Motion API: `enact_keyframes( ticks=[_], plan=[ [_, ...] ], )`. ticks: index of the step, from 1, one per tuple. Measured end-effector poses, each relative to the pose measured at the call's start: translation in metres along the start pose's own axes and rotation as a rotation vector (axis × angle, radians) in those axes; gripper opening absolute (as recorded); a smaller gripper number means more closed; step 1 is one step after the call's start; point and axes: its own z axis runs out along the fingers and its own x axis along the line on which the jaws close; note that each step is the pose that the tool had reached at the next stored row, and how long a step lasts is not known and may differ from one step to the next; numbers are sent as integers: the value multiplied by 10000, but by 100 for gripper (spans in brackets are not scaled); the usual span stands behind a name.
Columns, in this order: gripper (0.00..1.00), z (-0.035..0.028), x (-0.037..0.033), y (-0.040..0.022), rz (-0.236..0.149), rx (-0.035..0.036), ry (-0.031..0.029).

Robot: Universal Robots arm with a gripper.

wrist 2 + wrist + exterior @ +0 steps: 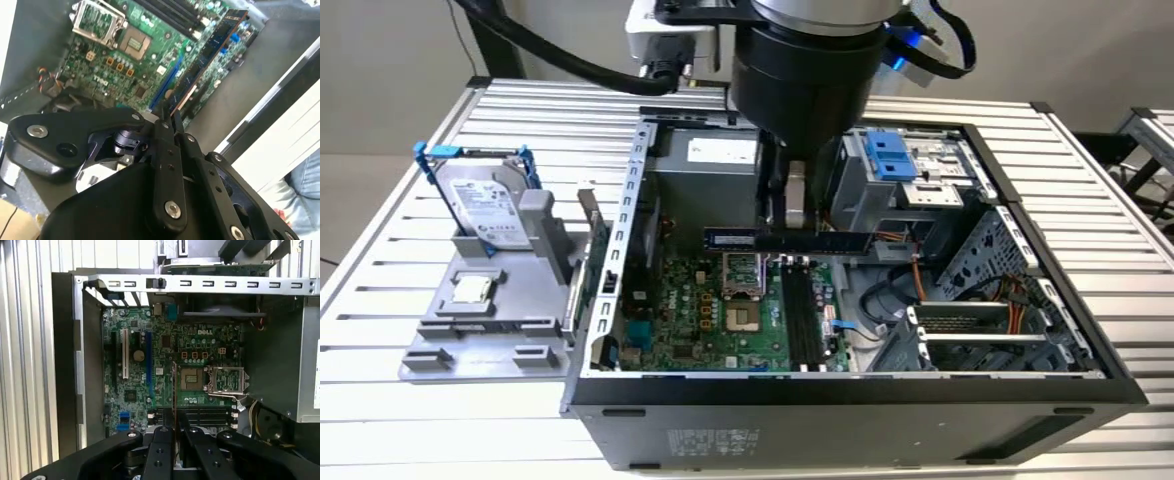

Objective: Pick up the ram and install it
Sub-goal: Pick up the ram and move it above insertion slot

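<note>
My gripper (793, 225) is shut on the ram (787, 240), a long thin stick held level above the motherboard (707, 320) inside the open computer case (854, 385). In the second wrist view the ram (207, 52) juts out from between the fingertips (164, 122) over the green board. The first wrist view shows the ram (174, 390) edge-on, rising from the gripper (175, 432). The black memory slots (807, 320) lie just below and ahead of the stick, apart from it.
A silver hard drive in a blue bracket (480, 205) and a small square processor (471, 290) rest on a grey fixture at the exterior view's left. The CPU socket (744, 290) is open. Case walls, a drive cage (907, 165) and cables (921, 290) surround the board.
</note>
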Motion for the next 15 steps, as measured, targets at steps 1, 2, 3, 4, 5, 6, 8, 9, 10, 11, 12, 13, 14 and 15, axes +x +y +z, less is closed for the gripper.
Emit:
enact_keyframes(
  ticks=[1,2,3,4,5,6,8,9,10,11,12,13,14,15],
  plan=[
    [0,-1,-1,-45,0,0,0],
    [0,-1,-2,-93,0,0,0],
    [0,-2,-3,-138,-1,0,1],
    [0,-2,-5,-184,-1,0,0],
    [0,-3,-6,-229,0,0,-1],
    [0,-3,-7,-275,0,0,0],
    [0,-5,-9,-364,0,0,0],
    [0,-5,-10,-410,1,0,0],
    [0,-6,-11,-455,-1,0,0],
    [0,-7,-12,-500,-1,0,0],
    [0,-7,-14,-545,0,0,0],
    [0,-7,-15,-590,0,0,-1],
    [0,-8,-16,-637,0,0,0],
    [0,-9,-17,-683,0,0,0]
  ],
)
